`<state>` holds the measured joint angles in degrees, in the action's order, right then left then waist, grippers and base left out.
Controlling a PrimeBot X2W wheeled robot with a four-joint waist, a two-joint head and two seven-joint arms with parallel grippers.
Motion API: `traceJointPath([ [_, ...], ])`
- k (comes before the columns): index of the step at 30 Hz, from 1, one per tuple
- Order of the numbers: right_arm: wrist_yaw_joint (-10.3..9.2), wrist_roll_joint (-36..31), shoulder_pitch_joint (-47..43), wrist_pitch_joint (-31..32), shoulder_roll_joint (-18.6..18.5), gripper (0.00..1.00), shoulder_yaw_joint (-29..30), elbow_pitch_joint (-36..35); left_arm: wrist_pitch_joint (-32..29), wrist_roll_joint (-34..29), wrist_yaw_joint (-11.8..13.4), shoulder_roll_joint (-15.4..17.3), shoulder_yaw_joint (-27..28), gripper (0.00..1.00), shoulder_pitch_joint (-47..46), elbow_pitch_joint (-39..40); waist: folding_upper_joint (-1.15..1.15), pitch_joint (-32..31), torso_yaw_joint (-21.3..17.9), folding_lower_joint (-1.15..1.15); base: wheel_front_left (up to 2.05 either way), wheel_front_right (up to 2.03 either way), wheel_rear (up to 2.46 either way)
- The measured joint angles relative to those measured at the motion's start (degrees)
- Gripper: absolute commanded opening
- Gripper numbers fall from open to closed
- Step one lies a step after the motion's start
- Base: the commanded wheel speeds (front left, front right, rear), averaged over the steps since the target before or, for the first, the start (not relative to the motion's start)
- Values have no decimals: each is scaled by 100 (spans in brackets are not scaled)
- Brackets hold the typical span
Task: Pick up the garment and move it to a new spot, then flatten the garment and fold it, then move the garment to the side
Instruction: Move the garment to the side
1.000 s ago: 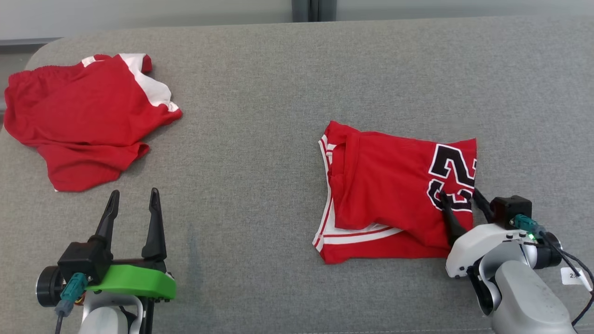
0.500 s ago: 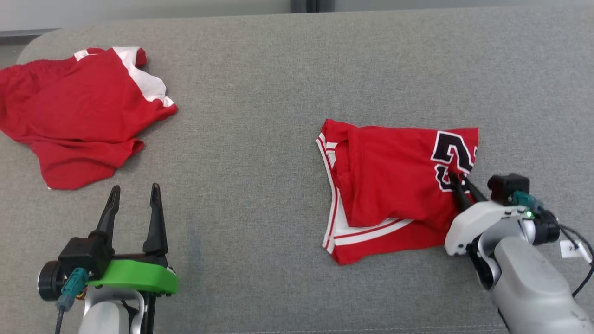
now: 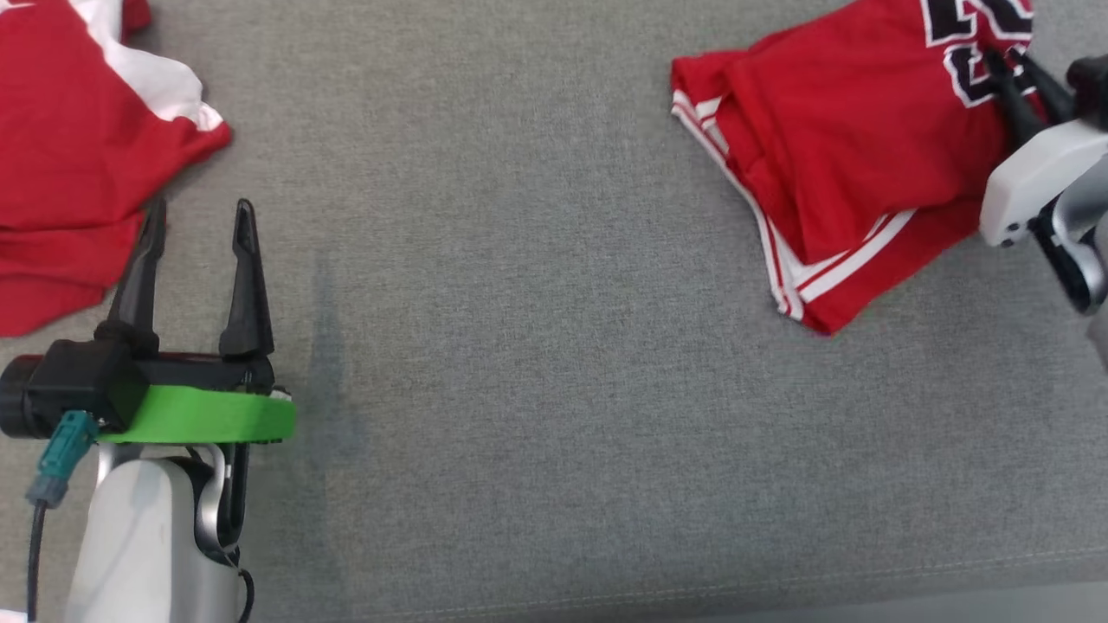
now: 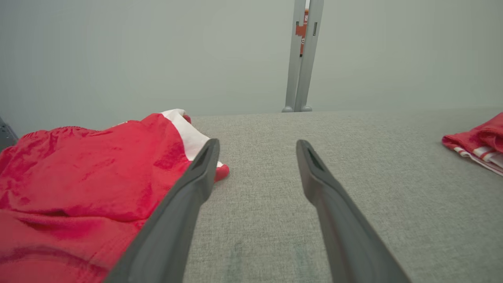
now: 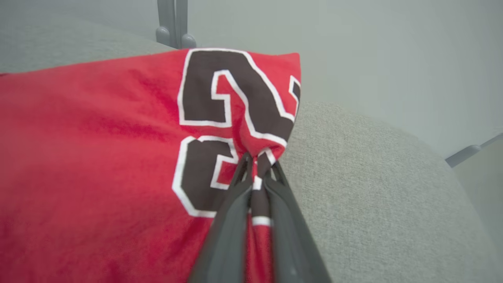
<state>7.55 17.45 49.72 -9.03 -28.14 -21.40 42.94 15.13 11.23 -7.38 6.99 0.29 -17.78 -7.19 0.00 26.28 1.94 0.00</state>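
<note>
The garment (image 3: 857,147) is a folded red jersey with white trim and a black number, lying on the grey cushion at the upper right of the head view. My right gripper (image 3: 1008,65) is shut on the jersey's right edge by the number. In the right wrist view the cloth bunches between the shut fingertips of that gripper (image 5: 257,161), and the rest of the jersey (image 5: 98,137) spreads to the left. At the lower left my left gripper (image 3: 199,212) stands open and holds nothing. The left wrist view shows this gripper (image 4: 257,147) open above bare cushion, with the jersey (image 4: 479,143) far off to the right.
A second red garment with a white panel (image 3: 52,164) lies crumpled at the left, just beyond my left fingers (image 4: 78,177). The grey cushion (image 3: 519,303) has a seamed front edge (image 3: 606,597). A grey post (image 4: 302,55) stands behind it against a pale wall.
My right gripper closed on the jersey's right edge and has drawn it to the right, away from the other red garment. The head camera has also shifted. The left gripper stays open.
</note>
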Motion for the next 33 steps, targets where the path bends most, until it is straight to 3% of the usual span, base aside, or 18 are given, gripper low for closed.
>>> traceJointPath([
  [10,0,342,775,285,-1198,0,-134,-423,-1,-59,-1,479,-42,100,-172,402,0,887,-575,1,0,0,0],
  [20,0,365,1478,511,-1626,0,-87,-427,5,-78,0,775,124,100,86,879,0,1341,-1208,1,0,0,0],
  [28,0,290,2043,642,-1694,0,-125,-44,-1,-76,16,828,109,100,126,1093,0,1506,-1274,0,0,0,0],
  [29,0,280,2092,641,-1684,21,-131,26,-1,-76,21,827,100,100,126,1098,0,1510,-1260,0,0,0,0],
  [30,0,241,2115,612,-1667,100,-137,85,-1,-71,31,824,90,100,125,1096,0,1507,-1247,0,0,0,0],
  [33,0,146,2153,433,-1580,100,-143,266,1,-56,43,791,67,100,113,1022,0,1448,-1217,0,0,0,0],
])
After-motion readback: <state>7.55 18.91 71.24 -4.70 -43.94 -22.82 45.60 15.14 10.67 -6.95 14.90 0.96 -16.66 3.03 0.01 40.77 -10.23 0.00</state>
